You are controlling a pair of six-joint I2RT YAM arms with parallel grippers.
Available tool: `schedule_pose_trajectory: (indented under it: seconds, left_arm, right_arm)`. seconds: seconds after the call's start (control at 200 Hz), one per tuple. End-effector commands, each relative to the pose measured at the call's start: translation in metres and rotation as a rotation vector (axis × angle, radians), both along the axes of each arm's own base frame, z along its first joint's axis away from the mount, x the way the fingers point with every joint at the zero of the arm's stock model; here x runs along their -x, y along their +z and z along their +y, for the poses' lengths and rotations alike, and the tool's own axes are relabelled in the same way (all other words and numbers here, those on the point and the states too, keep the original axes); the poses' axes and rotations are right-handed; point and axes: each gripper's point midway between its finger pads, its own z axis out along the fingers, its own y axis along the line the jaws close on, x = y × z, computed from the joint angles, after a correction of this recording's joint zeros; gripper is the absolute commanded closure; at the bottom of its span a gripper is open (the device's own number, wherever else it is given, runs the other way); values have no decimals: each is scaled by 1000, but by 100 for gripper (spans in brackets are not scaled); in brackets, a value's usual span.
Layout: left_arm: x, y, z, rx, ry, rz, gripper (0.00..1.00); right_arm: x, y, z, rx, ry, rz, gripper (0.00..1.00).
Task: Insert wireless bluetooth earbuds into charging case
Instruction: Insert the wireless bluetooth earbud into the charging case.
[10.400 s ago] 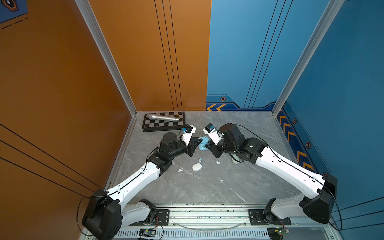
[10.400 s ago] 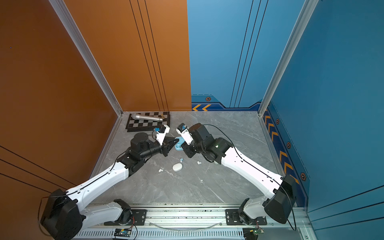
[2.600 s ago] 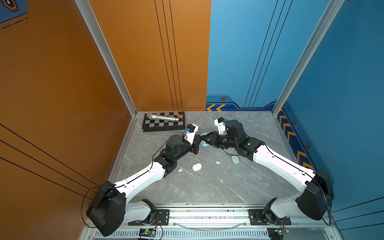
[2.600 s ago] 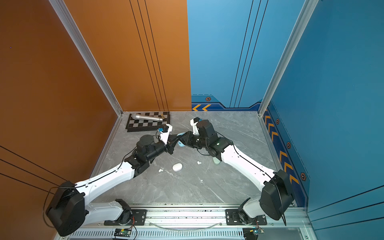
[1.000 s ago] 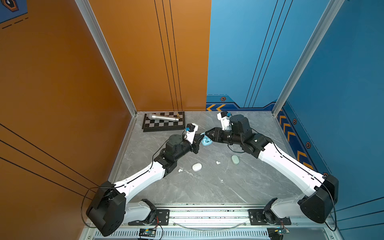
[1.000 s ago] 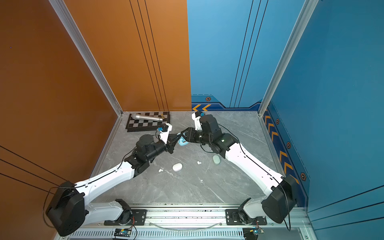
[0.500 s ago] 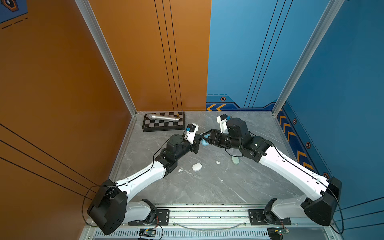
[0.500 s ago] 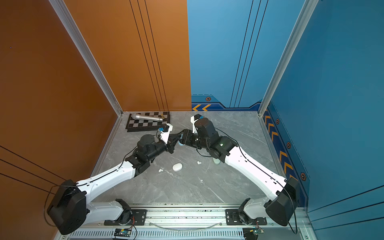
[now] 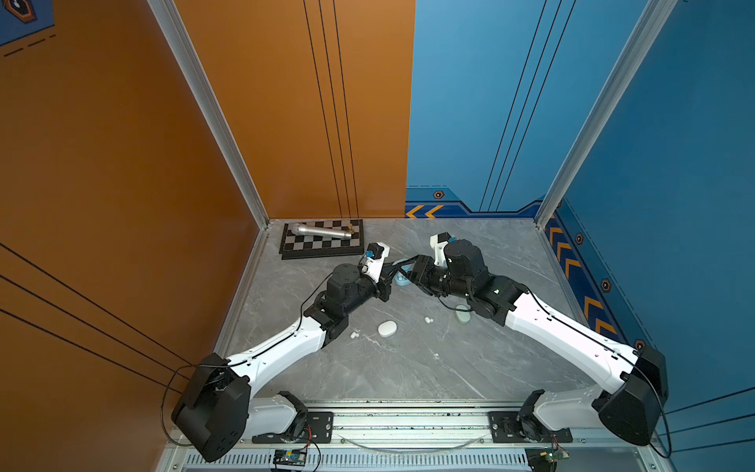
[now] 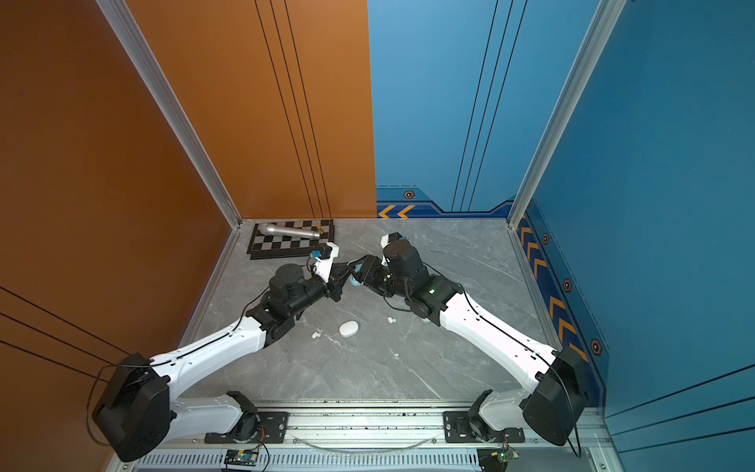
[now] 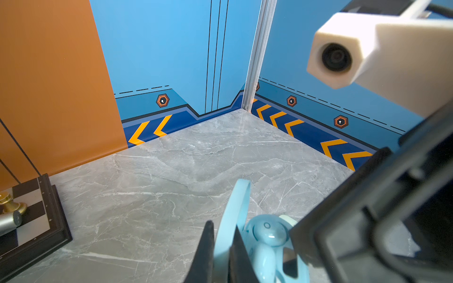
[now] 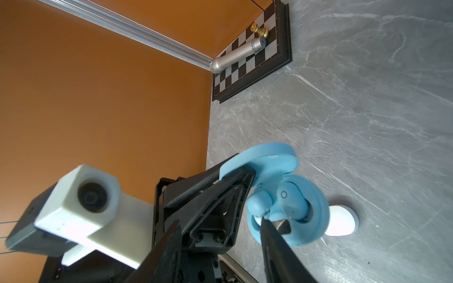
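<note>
A pale blue charging case stands open above the floor, and my left gripper is shut on its raised lid. One pale blue earbud sits in its well. A second pale blue earbud lies tilted at the other well. My right gripper is open, and one of its fingertips is right at that tilted bud. In both top views the two grippers meet at the case. White earbuds lie loose on the floor.
A shut white case lies on the marble floor, and a mint case shows partly under my right arm. A chessboard with a silver microphone sits in the back left corner. A white speck lies nearer the front.
My right gripper's jaws have widened at the blue case, and its wrist has shifted slightly. The left gripper has kept its hold on the lid without moving.
</note>
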Motion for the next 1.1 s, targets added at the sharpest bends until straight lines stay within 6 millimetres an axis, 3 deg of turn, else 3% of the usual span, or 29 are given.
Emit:
schedule_pose_trajectory:
  seconds: [0.0, 0.826, 0.996, 1.096]
  left_arm:
    - [-4, 18, 2, 18, 8, -51, 100]
    - [0, 32, 3, 39, 1, -74, 100]
    - [-1, 32, 6, 42, 4, -73, 100]
    - [-1, 33, 7, 44, 7, -73, 100]
  right_arm:
    - [-9, 9, 2, -31, -35, -16, 47]
    - [-21, -19, 15, 27, -27, 22, 48]
    - [-21, -10, 8, 65, -18, -25, 48]
    - [-21, 8, 1, 78, -5, -85, 47]
